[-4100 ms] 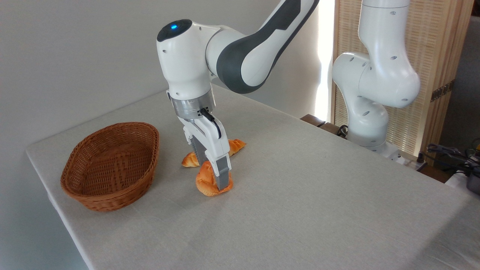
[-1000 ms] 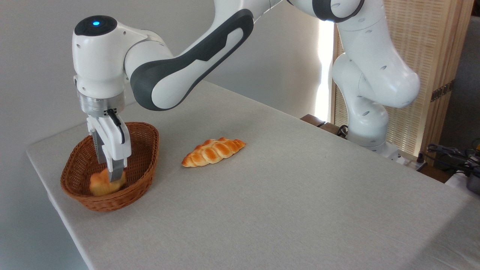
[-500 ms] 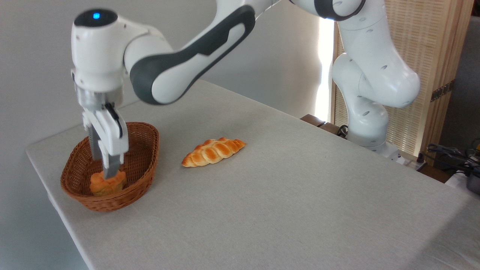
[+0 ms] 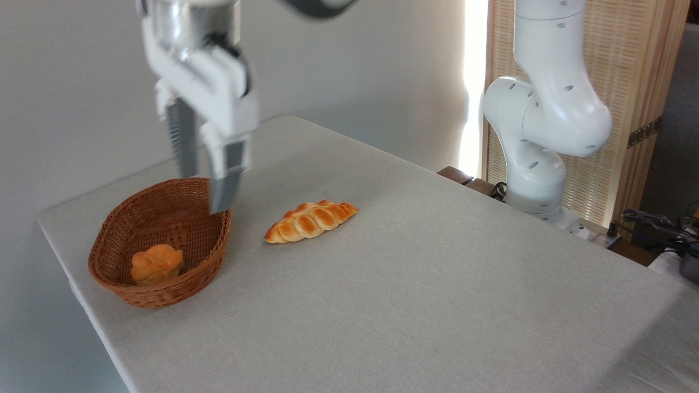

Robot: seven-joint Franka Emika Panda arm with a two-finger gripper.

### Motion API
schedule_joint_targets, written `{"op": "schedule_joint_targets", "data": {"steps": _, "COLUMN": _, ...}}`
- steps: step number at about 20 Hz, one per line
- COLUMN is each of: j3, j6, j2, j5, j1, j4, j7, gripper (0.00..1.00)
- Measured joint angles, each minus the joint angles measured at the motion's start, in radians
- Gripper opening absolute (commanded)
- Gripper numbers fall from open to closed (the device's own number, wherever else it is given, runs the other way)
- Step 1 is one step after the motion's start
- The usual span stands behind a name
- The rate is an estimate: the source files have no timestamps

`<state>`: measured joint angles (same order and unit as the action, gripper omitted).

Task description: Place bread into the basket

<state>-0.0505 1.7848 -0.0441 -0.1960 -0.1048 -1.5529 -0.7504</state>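
The bun (image 4: 157, 263) sits inside the basket (image 4: 117, 240), on its floor toward the near end and close to the near wall. It stands upright, lumpy cracked top up and paler base down; being round, it has no clear long axis and points no particular way. Nothing touches it.

The basket is oval, with its long axis running from the near left to the far right, roughly along the table's far-left edge. It stands near the table's (image 4: 415, 284) far-left corner, just inside that edge.

The gripper (image 4: 205, 191) hangs in the air above the basket's far-right rim, clear of the bun and of the wicker. Its two fingers (image 4: 225, 183) point straight down and stand apart with a plain gap between them, holding nothing. The view is motion-blurred there, so fine detail of the pads cannot be read. Above the gripper, the wrist runs out of the top edge of the view; the arm's base column (image 4: 538, 136) stands upright beyond the table's far-right edge.

A braided loaf (image 4: 310, 220) lies flat on the table just right of the basket, apart from it, with its pointed ends aimed near-left and far-right.
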Motion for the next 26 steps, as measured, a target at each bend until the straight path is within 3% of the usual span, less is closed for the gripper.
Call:
{"op": "schedule_joint_targets", "data": {"steps": 3, "j3": -0.042, "j6": -0.070, "j2": 0.032, "j5": 0.029, "j1": -0.007, "j4": -0.005, "j7": -0.014, "gripper": 1.00}}
{"op": "schedule_joint_targets", "data": {"steps": 10, "j3": -0.041, "j6": -0.078, "j2": 0.020, "j5": 0.044, "j1": -0.023, "j4": -0.008, "j7": -0.013, "gripper": 1.00}}
{"op": "schedule_joint_targets", "data": {"steps": 19, "j3": -0.008, "j6": -0.161, "j2": 0.019, "j5": 0.075, "j1": -0.023, "j4": -0.009, "j7": -0.012, "gripper": 1.00}}
{"op": "schedule_joint_targets", "data": {"steps": 26, "j3": 0.031, "j6": -0.193, "j2": 0.019, "j5": 0.156, "j1": -0.019, "j4": -0.009, "j7": 0.004, "gripper": 1.00}}
